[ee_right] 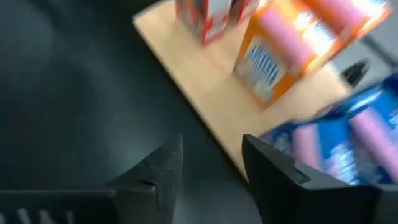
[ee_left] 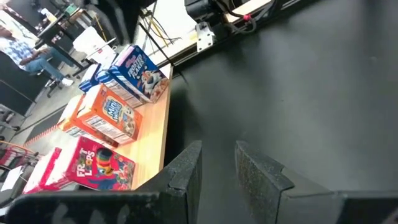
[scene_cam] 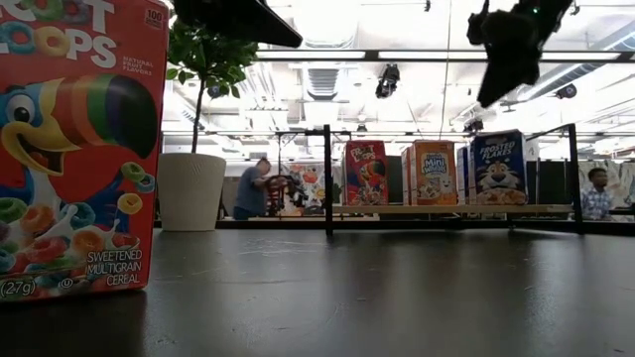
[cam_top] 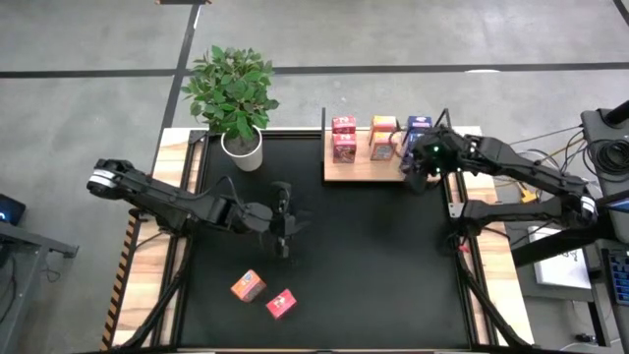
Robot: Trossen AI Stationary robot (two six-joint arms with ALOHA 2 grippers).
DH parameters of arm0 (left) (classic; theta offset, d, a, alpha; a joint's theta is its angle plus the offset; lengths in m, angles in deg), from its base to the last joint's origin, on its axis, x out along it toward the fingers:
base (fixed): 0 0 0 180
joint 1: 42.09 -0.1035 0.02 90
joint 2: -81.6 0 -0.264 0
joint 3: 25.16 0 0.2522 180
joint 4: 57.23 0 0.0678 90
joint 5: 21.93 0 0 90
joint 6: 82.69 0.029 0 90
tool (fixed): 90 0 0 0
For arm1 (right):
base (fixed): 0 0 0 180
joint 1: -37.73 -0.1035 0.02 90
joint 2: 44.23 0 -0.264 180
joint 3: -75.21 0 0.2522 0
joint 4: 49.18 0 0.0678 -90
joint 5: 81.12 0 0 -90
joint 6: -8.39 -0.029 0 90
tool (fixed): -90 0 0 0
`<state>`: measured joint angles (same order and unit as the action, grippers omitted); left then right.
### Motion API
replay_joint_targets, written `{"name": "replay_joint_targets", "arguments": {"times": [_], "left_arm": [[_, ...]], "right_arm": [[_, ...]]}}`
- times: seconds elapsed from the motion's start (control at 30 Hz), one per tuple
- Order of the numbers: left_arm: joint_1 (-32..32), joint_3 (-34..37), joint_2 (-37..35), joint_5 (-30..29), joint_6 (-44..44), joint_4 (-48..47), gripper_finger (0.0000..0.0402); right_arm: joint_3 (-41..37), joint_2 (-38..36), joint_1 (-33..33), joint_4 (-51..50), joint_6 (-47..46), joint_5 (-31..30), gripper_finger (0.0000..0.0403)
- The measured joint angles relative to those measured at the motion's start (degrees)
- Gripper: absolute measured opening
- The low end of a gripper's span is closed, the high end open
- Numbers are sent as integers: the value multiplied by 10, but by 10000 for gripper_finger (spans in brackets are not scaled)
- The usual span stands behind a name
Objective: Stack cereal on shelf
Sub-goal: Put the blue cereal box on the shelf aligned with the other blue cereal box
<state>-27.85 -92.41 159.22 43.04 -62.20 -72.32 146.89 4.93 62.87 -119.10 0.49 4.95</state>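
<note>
The shelf (cam_top: pixel 366 173), a light-wood board with thin black posts, lies at the table's far right. Red (cam_top: pixel 344 138), orange (cam_top: pixel 382 138) and blue (cam_top: pixel 419 128) cereal boxes stand on it. My right gripper (ee_right: pixel 211 162) hovers open above the shelf's right end, with the blue box (ee_right: pixel 336 143) just beyond one finger and nothing between the fingers. My left gripper (ee_left: pixel 217 165) hangs over the middle of the table (cam_top: pixel 373 256), its fingers a little apart with nothing between them. An orange box (cam_top: pixel 248 286) and a red box (cam_top: pixel 281 303) lie loose near the table's front edge.
A potted plant (cam_top: pixel 236 108) stands at the table's far left corner, left of the shelf. In the low view the loose red box (scene_cam: pixel 74 149) fills the left side. People show in the room beyond the table. Bare black tabletop lies between the shelf and the loose boxes.
</note>
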Motion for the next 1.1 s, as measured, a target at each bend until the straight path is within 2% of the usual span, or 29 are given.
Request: {"name": "replay_joint_targets", "arguments": {"times": [0.23,0.4,0.5,0.83,1.03,1.1], "left_arm": [[0,4,0,0,0,-1,80],[0,5,1,0,-2,-1,80],[0,5,1,0,-2,-1,80],[0,7,1,0,-6,-1,80],[0,7,1,0,-6,-1,80],[0,7,1,0,-6,-1,80]], "right_arm": [[-50,1,-18,-45,-47,-17,77],[-60,1,-17,-67,-50,-113,33],[-60,1,-18,-66,-39,-148,14],[-60,1,-17,-74,-9,-189,9],[-61,-1,-17,-129,28,-258,9],[-61,-5,-17,-131,28,-262,9]]}}
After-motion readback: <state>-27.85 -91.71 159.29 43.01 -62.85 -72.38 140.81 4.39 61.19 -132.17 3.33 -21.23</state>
